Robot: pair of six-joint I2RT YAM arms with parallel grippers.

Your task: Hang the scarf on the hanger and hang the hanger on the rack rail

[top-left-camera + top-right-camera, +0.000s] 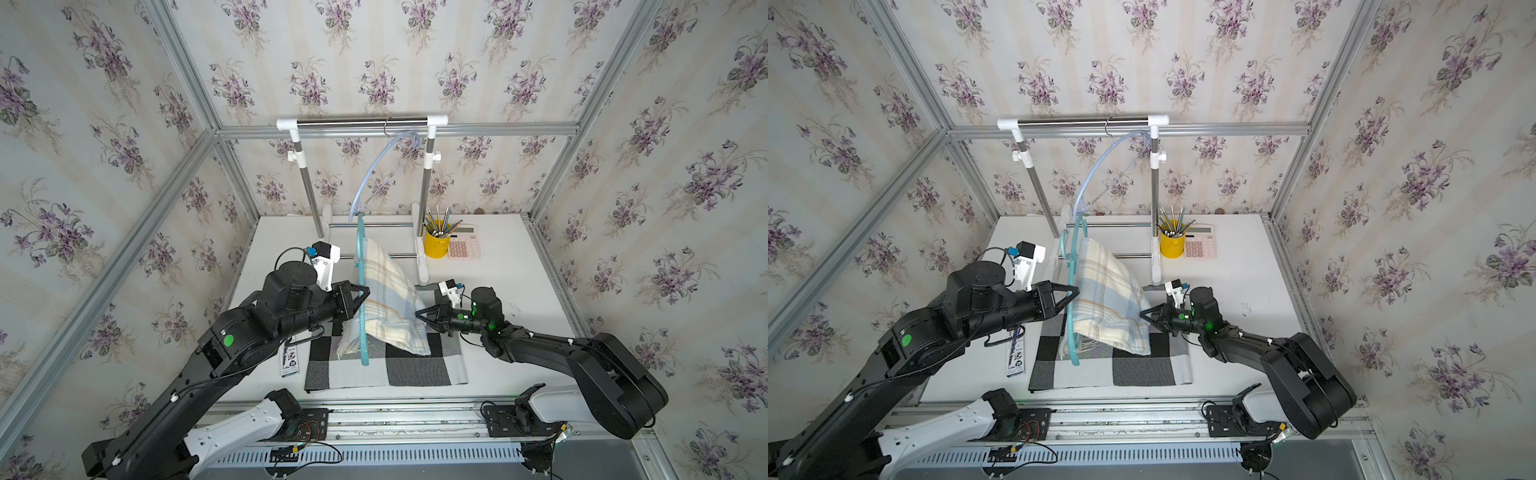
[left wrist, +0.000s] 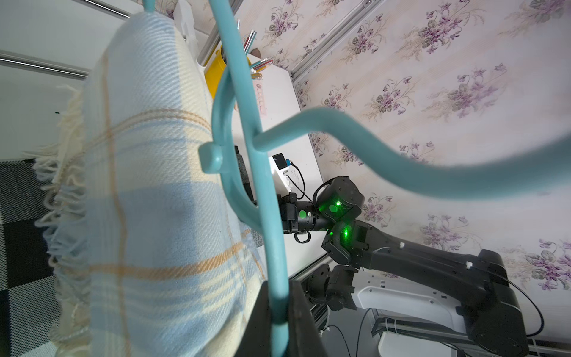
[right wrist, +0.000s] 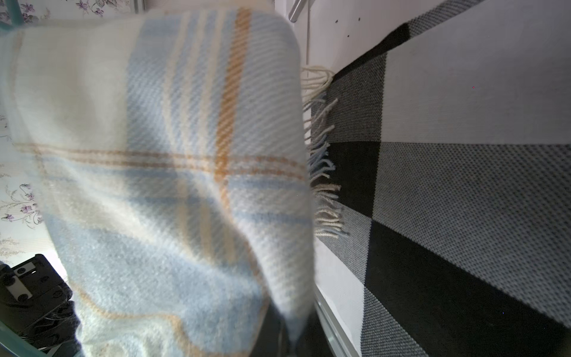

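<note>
Roughly at table centre, the plaid scarf (image 1: 388,299) lies draped over the teal hanger (image 2: 265,216), above the checked mat (image 1: 415,370). The left gripper (image 1: 365,292), at 9 o'clock of the scarf, is clamped on the hanger's bar. The right gripper (image 1: 417,313), at 3 o'clock, is pinched on the scarf's edge. The weave looks soft, light and limp, and probably slides on smooth plastic. Grasp a folded edge, not the fringe, and carry by the stiff hanger toward the rail (image 1: 361,121) at 12 o'clock.

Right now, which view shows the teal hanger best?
Left wrist: the teal hanger fills the frame, clamped in the left gripper. Both top views show it small, edge-on. Right wrist shows only slivers beside the scarf.
</note>
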